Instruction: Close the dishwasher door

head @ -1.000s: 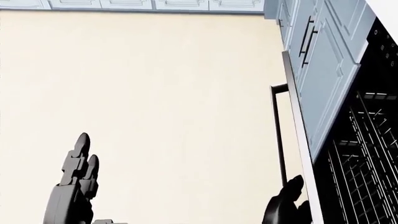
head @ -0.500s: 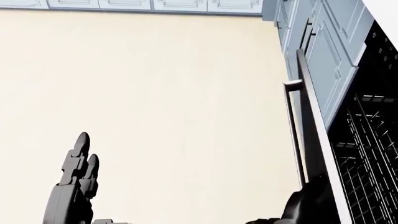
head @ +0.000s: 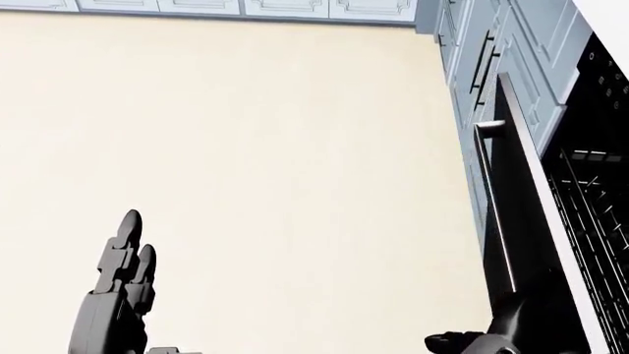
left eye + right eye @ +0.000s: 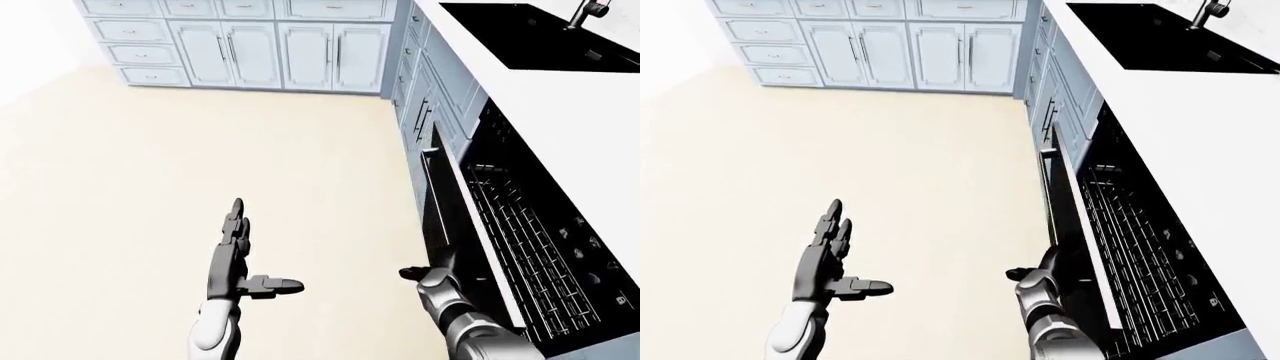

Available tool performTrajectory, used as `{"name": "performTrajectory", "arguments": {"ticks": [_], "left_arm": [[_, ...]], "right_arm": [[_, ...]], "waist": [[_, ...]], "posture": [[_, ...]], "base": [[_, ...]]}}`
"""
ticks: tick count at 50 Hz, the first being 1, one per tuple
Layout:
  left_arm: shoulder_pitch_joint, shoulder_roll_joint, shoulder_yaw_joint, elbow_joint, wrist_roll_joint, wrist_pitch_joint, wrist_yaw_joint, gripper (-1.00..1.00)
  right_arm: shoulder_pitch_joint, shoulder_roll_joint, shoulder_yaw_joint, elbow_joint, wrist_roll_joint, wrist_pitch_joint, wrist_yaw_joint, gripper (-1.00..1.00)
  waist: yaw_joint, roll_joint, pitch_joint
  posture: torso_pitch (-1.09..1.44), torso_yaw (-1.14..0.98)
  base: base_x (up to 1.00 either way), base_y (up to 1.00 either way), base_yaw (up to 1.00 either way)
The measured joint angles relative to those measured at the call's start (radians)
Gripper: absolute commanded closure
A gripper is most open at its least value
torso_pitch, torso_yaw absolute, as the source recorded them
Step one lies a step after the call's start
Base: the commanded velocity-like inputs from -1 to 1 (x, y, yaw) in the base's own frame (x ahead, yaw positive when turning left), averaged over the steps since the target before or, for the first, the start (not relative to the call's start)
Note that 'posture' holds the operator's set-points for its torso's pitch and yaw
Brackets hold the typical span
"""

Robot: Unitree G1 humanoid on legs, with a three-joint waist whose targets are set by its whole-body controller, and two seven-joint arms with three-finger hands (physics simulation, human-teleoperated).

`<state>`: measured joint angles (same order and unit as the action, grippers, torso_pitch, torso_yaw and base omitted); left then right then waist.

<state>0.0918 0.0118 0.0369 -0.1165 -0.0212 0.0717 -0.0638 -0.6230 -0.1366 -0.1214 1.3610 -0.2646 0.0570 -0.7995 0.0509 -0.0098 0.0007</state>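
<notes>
The dishwasher door (image 4: 437, 210) is a dark panel with a pale edge, part-way up and tilted away from the cabinet run at the right of the left-eye view. Its bar handle (image 3: 489, 192) runs along the outer face. Behind it the wire rack (image 4: 525, 240) shows inside the dark tub. My right hand (image 4: 430, 281) rests flat on the door's outer face near its lower end, fingers spread and thumb pointing left, closed round nothing. My left hand (image 4: 235, 247) hangs open over the floor, fingers straight, well left of the door.
Pale blue cabinets (image 4: 250, 52) line the top of the left-eye view and continue down the right side under a white counter (image 4: 600, 112) with a black sink (image 4: 530, 34). Cream floor (image 4: 150, 165) spreads to the left of the door.
The door has swung rightward toward the cabinets, narrowing the gap to the tub. My right hand has followed it right and downward. The left hand has stayed put.
</notes>
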Motion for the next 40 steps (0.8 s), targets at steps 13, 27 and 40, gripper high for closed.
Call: {"name": "performTrajectory", "arguments": {"ticks": [13,27,40], "left_arm": [[0.002,-0.001,-0.005,-0.003,0.003,0.001,0.001,-1.0],[0.0,-0.002,-0.009,0.004,0.006,-0.003,0.002,-1.0],[0.002,-0.002,-0.009,0.005,0.008,-0.007,0.004,-1.0]], "right_arm": [[0.014,-0.05,-0.005,-0.01,0.012,-0.009,0.008,-1.0],[0.036,-0.103,-0.009,-0.019,0.029,-0.022,0.017,-1.0],[0.044,-0.139,-0.015,-0.025,0.043,-0.023,0.036,-1.0]], "waist": [[-0.001,-0.008,-0.003],[-0.005,-0.018,-0.005],[-0.008,-0.02,-0.005]], "posture": [[0.0,0.0],[0.0,0.0],[0.0,0.0]], "base": [[0.0,0.0,0.0],[0.0,0.0,0.0],[0.0,0.0,0.0]]}}
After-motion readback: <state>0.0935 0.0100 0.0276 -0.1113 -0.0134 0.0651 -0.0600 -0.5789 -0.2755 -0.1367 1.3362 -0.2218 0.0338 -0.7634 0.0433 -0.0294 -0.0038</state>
